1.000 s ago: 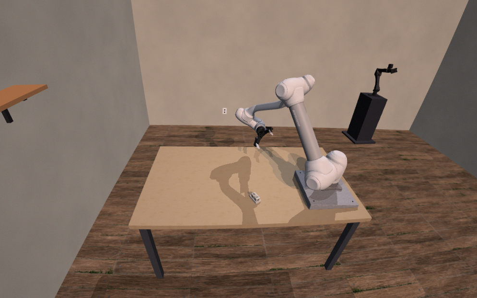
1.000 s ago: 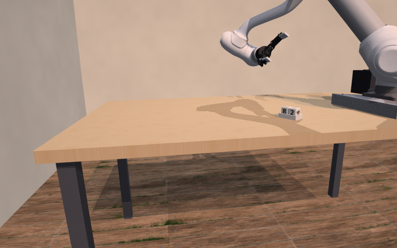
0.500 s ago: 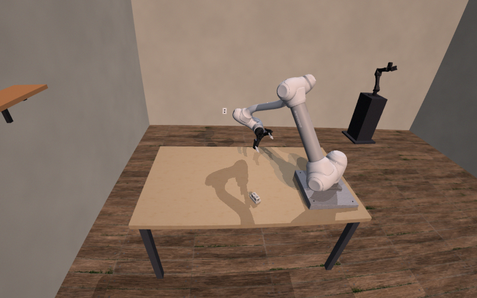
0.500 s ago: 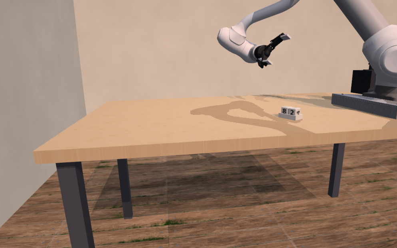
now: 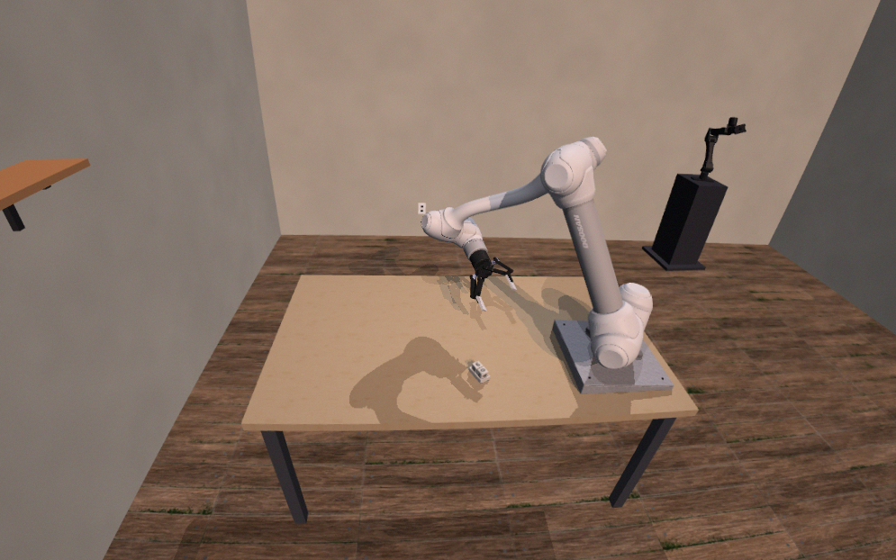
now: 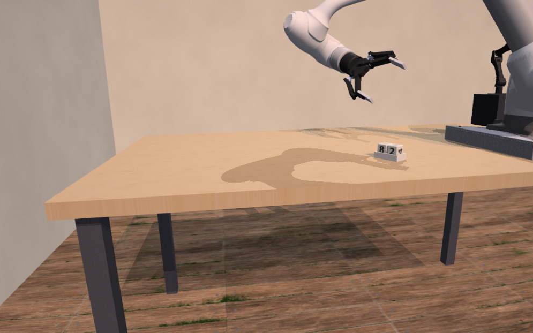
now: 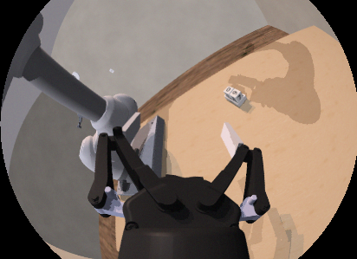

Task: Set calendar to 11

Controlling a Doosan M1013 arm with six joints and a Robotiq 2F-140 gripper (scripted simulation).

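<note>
Well apart: tool (image 6: 377, 81) empty; calendar (image 6: 390, 152) unobstructed.

The whole table (image 5: 437, 347) is viewed from high and far in the top view. It is seen low, from its near-left corner, in the exterior view. The calendar (image 7: 234, 95) is shared by all three views.

The arm (image 5: 580, 236) has smooth white links with rounded, bulbous joints and faint grey lettering along the upright link. Its grey square base plate (image 5: 610, 379) shows corner screws. The tool (image 5: 494, 281) is black with pale fingertip pads (image 6: 396, 62).
</note>
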